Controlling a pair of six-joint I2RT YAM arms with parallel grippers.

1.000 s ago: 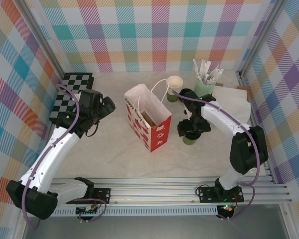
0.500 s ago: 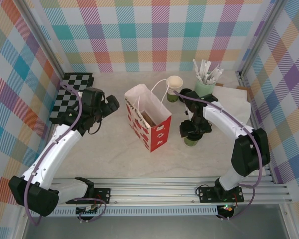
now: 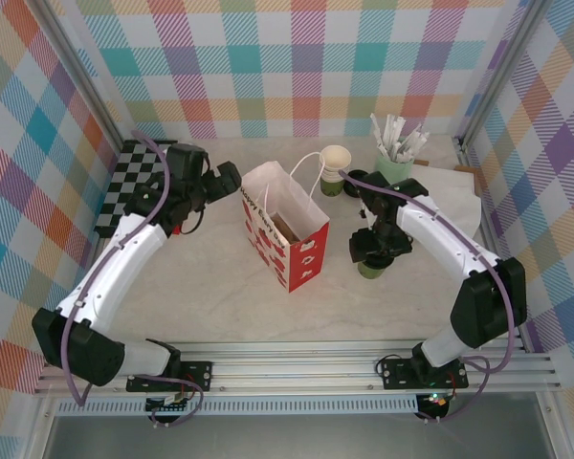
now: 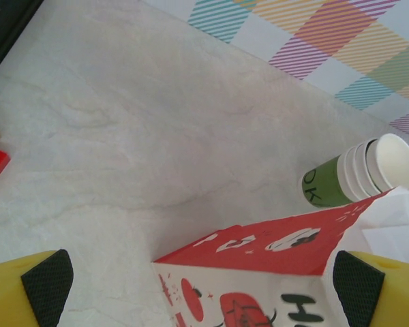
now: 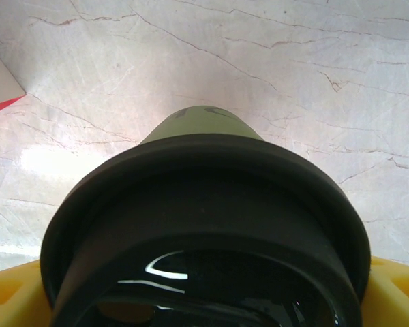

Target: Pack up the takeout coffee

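Coffee point(image 3: 368, 268) upright, 3 o'clock of bag point(image 3: 285, 228). Right claw point(image 5: 204, 289) straddles lid point(image 5: 204, 204); clamped or not, cannot tell. Left claw point(image 4: 203, 286) wide, empty. Risk: squeeze on lid pops it, cup tips, spill.

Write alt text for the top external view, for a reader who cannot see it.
From above, the right gripper sits over the black-lidded takeout coffee on a pale table, just right of an open red and white paper bag. The left gripper sits at the bag's left rim.
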